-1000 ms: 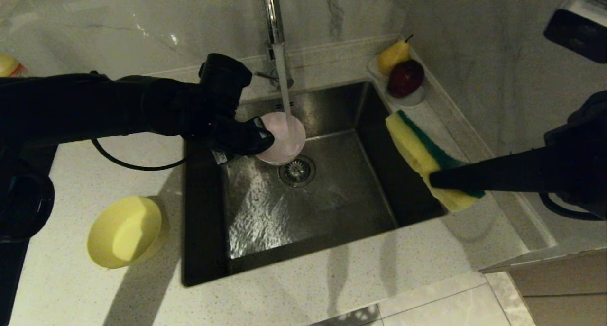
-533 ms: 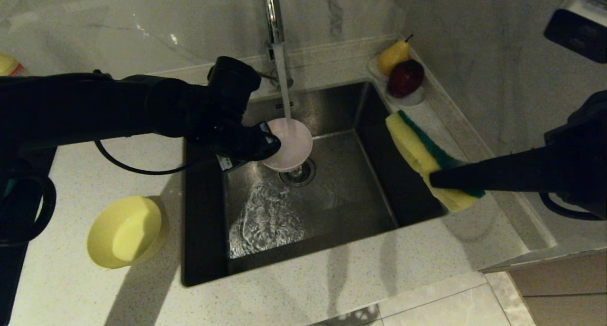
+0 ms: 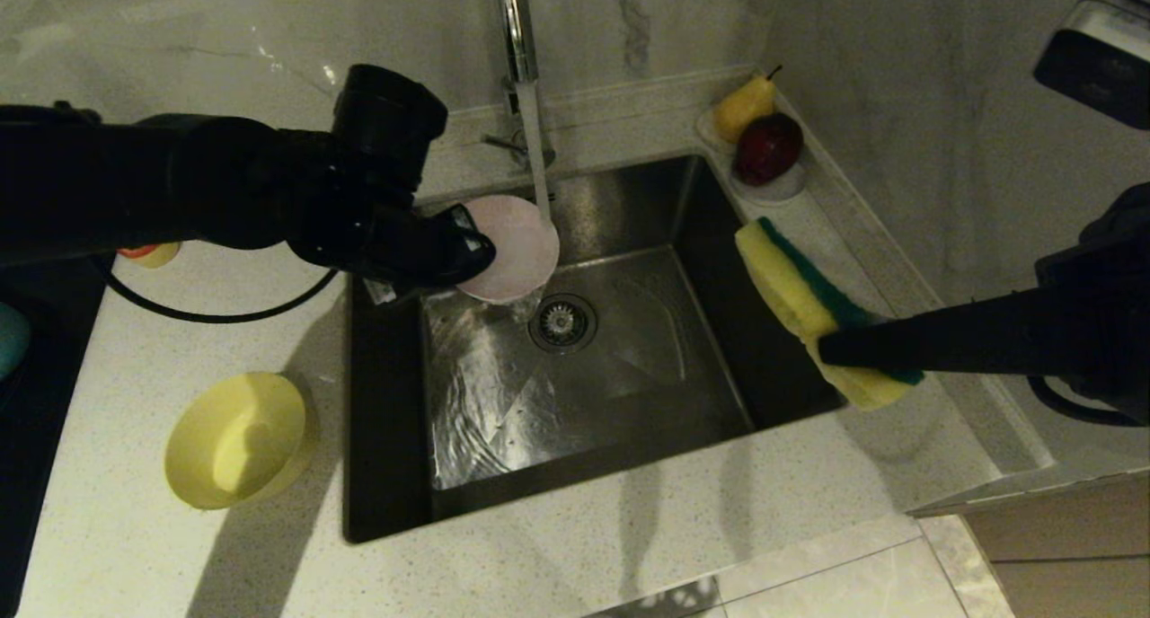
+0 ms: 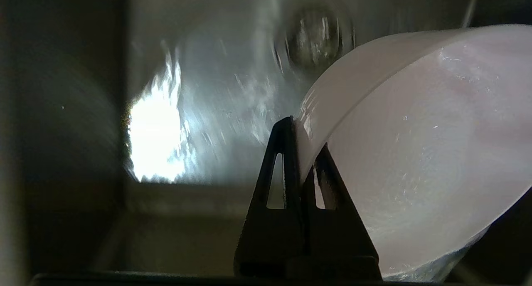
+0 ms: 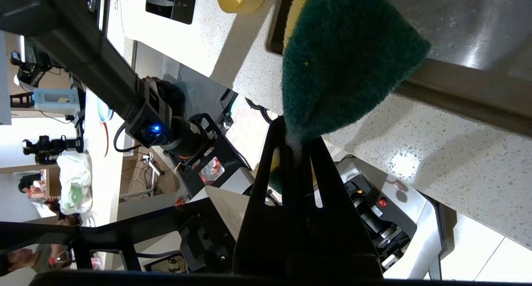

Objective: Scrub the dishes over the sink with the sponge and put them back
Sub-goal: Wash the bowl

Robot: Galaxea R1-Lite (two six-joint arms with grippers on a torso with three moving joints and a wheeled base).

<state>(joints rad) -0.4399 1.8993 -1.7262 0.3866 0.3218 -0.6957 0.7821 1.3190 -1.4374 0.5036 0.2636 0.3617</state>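
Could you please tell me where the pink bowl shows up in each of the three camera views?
Head view: pink bowl over the sink's back left, clamped by the left gripper, beside the water stream.
Left wrist view: the bowl fills one side, rim pinched.
Right wrist view: not in it.
Shared landmark: the drain, behind the bowl in the left wrist view.

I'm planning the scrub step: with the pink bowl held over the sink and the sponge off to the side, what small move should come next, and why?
Probably bring the right gripper with the sponge left, toward the pink bowl. The left gripper already pinches the bowl's rim over the sink, wet beside the tap stream, but the sponge is apart from it above the sink's right edge.
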